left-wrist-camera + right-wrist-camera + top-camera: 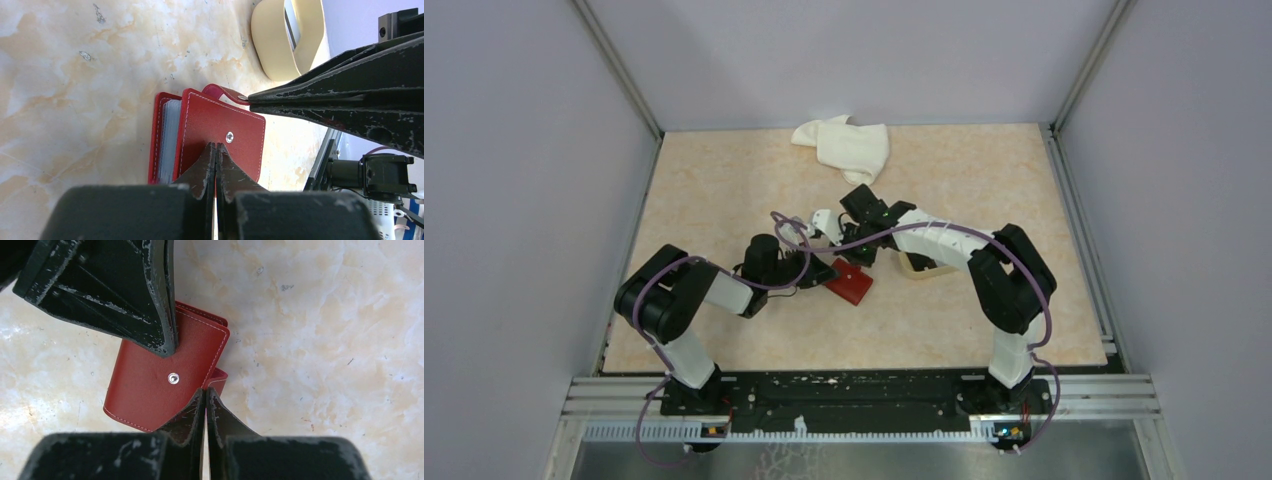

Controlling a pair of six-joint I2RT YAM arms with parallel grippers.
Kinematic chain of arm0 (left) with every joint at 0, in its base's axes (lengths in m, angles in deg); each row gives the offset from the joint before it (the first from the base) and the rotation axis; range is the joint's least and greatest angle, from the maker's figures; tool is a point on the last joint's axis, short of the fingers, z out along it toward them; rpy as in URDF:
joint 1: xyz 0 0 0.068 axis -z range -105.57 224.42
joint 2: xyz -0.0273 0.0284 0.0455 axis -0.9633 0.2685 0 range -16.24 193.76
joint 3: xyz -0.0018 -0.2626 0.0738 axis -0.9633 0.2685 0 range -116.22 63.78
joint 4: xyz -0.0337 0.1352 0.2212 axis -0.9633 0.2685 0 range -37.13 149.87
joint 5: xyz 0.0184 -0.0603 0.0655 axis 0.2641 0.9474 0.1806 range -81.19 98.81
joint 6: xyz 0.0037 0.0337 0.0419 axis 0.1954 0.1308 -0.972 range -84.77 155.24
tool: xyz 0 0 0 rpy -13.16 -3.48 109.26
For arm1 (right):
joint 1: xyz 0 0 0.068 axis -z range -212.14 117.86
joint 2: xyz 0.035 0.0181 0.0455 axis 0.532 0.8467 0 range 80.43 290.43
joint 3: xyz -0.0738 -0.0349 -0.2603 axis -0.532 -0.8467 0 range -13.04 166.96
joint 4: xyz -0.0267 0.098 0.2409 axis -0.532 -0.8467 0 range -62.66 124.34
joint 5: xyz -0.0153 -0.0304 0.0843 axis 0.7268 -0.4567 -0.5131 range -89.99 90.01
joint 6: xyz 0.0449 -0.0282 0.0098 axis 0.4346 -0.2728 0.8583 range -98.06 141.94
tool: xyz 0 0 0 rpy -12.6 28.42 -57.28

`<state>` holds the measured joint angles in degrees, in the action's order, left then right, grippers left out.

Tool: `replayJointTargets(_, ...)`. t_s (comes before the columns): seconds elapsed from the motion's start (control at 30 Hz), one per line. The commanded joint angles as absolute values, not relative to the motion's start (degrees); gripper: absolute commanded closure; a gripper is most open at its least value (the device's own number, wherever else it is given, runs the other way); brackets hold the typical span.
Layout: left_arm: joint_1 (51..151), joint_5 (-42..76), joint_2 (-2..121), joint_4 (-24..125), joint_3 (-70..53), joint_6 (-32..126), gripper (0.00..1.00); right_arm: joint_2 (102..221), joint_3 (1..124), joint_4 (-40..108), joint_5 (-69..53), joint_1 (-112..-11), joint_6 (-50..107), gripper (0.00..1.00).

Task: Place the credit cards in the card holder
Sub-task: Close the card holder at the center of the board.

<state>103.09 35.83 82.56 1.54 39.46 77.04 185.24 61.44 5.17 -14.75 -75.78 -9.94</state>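
The card holder (pixel 853 289) is a dark red folded wallet lying mid-table. Its cover (pixel 220 125) carries a metal snap, and its snap tab (pixel 223 91) sticks out at one edge. My left gripper (pixel 216 145) is shut, its tips resting on the cover just below the snap. My right gripper (pixel 206 390) is shut on the tab (pixel 219 376), and its fingers (pixel 320 95) reach in from the right of the left wrist view. Pale grey-blue page edges (pixel 168 140) show between the covers. No credit cards are plainly in view.
A beige rounded tray (pixel 921 268) sits just right of the holder, partly under my right arm, and shows again as the tray (pixel 280 45) in the left wrist view. A crumpled white cloth (pixel 844 144) lies at the back. Both arms crowd the table's middle.
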Motion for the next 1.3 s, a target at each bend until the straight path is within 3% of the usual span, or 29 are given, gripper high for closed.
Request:
replayJointTargets(0.0, 103.16, 34.62, 84.05, 4.96, 40.74, 75.84, 1.00, 185.16, 64.58, 5.25, -16.25, -75.33, -8.91, 1.00)
replayJointTargets(0.47, 103.14, 35.15, 84.30, 5.32, 40.31, 75.51, 1.00, 187.29, 64.61, 3.35, -29.86, -71.61, -1.38, 1.00)
replayJointTargets(1.27, 103.12, 35.40, 84.44, 5.09, 40.31, 75.48, 1.00, 187.69, 60.64, 7.16, -34.62, -71.32, 3.77, 1.00)
